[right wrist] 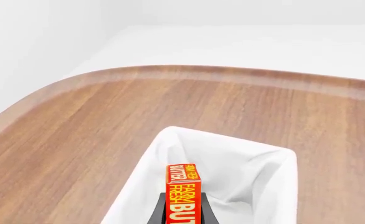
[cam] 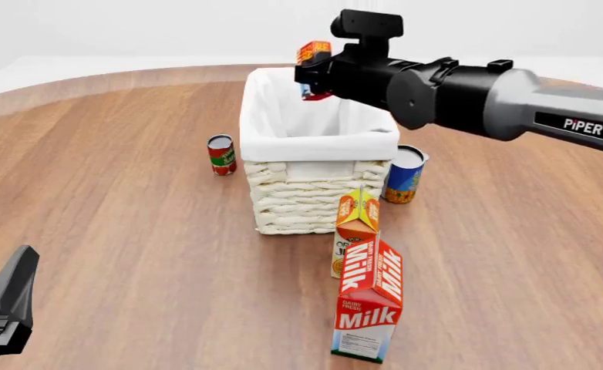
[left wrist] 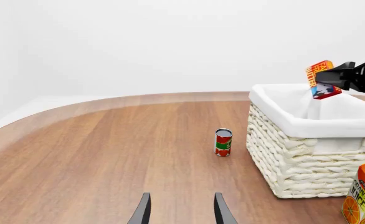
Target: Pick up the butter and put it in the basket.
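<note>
The front view looks down from the near side over the whole table. The left wrist view sits low, facing the basket from its left. The right wrist view looks down into that basket, close above.

We see a wooden table. On its left part stands a small red and green can, upright. At the right stands a blue can. Nearer to us an orange juice carton stands just behind a red Milk carton.
</note>
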Robot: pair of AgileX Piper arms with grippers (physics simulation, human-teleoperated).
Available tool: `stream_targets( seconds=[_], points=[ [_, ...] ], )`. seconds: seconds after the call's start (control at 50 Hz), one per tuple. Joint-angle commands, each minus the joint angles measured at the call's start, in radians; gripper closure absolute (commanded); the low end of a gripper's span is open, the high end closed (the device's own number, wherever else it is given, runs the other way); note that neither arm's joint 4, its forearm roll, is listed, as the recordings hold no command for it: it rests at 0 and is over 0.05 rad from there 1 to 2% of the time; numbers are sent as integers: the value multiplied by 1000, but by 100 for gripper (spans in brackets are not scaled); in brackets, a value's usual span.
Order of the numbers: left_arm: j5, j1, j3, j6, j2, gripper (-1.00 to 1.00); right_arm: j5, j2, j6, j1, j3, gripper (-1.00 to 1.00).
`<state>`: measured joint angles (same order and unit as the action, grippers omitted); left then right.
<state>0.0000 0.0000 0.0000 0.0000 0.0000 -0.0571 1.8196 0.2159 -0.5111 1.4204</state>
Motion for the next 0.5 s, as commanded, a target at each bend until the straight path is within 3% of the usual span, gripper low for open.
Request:
stream_targets(
  seconds=[0.02,0.5],
  points=[
    [0,0,0,0,0,-100,-9,-6,15,-2,16,100],
    [0,0,0,0,0,-100,-25,29,28,18,21,100]
  ],
)
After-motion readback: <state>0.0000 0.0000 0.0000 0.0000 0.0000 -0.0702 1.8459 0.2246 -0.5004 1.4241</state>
